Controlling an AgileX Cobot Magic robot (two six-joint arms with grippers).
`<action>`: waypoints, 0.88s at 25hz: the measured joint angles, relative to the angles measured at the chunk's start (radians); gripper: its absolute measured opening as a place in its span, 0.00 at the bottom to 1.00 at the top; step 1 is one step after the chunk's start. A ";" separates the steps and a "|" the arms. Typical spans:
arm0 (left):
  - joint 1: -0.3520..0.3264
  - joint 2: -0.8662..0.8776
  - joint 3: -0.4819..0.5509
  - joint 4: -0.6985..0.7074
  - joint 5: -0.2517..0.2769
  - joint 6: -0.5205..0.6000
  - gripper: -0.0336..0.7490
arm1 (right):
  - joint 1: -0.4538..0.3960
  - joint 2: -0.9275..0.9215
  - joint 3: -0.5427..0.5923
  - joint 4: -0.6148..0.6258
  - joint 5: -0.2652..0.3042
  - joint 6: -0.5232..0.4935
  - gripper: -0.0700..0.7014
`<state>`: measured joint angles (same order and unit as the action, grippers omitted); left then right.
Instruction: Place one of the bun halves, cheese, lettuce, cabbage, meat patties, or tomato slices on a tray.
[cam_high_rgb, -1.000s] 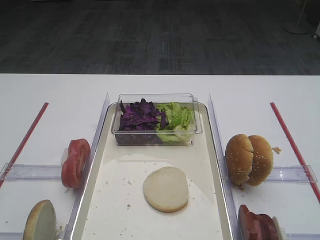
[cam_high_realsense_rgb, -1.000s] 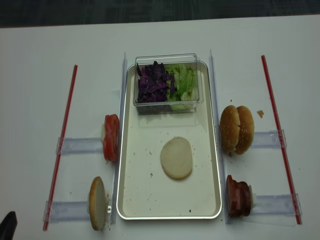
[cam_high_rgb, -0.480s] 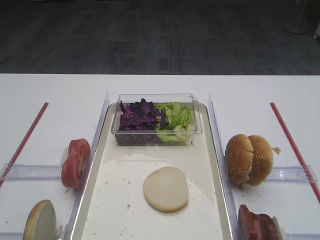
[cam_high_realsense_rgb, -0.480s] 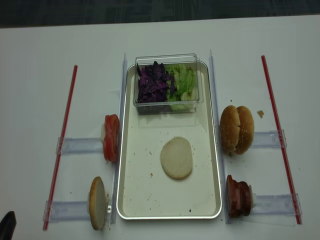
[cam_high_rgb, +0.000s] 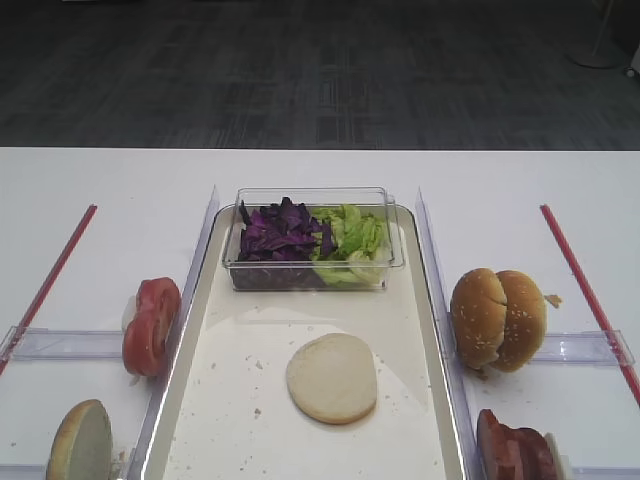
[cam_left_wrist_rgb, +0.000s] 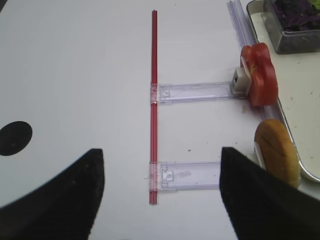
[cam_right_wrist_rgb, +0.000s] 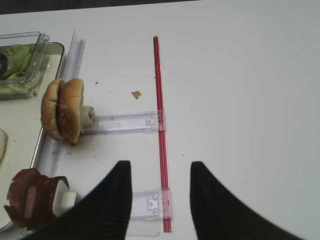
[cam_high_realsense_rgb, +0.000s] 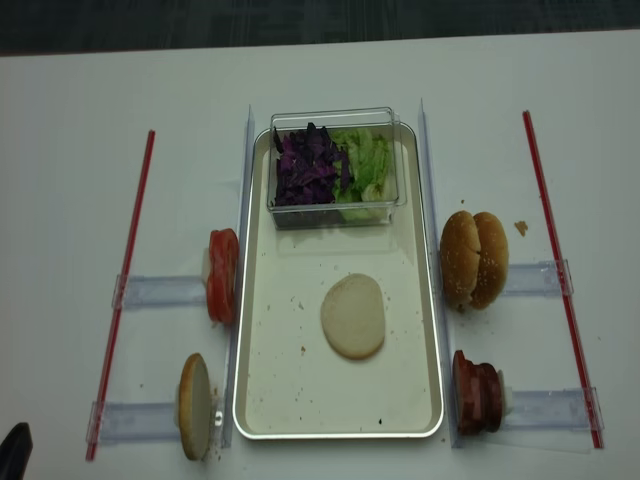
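Observation:
A flat cream bun half (cam_high_rgb: 332, 377) (cam_high_realsense_rgb: 353, 316) lies in the middle of the long tray (cam_high_rgb: 250, 340) (cam_high_realsense_rgb: 290, 380). Purple cabbage (cam_high_rgb: 280, 232) and green lettuce (cam_high_rgb: 352, 238) fill a clear box at the tray's far end. Left of the tray stand tomato slices (cam_high_rgb: 151, 325) (cam_left_wrist_rgb: 261, 80) and another bun half (cam_high_rgb: 80, 442) (cam_left_wrist_rgb: 277, 157) on edge. On the right are sesame buns (cam_high_rgb: 498, 318) (cam_right_wrist_rgb: 63, 109) and meat patties (cam_high_rgb: 515, 450) (cam_right_wrist_rgb: 32, 200). No cheese shows. My left gripper (cam_left_wrist_rgb: 160, 165) hangs open over the table left of the tray, and my right gripper (cam_right_wrist_rgb: 160, 167) is open to its right. Both are empty.
Red strips (cam_high_rgb: 50, 275) (cam_high_rgb: 590, 290) run along both sides of the table. Clear plastic holders (cam_left_wrist_rgb: 192, 91) (cam_right_wrist_rgb: 127, 122) stick out from the tray's side rails. A black round spot (cam_left_wrist_rgb: 15, 138) marks the table at far left. A crumb (cam_right_wrist_rgb: 135, 93) lies near the sesame buns.

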<state>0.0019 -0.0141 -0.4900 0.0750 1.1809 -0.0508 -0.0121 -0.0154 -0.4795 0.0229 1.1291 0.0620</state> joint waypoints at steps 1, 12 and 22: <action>0.000 0.000 0.000 0.000 0.000 0.000 0.62 | 0.000 0.000 0.000 0.000 0.000 0.000 0.50; 0.000 0.000 0.000 0.000 0.000 -0.002 0.62 | 0.000 0.000 0.000 0.000 0.000 0.000 0.50; 0.000 0.000 0.000 0.000 0.000 -0.002 0.62 | 0.000 0.000 0.000 0.000 0.000 -0.002 0.50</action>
<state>0.0019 -0.0141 -0.4900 0.0750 1.1809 -0.0523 -0.0121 -0.0154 -0.4795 0.0229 1.1291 0.0603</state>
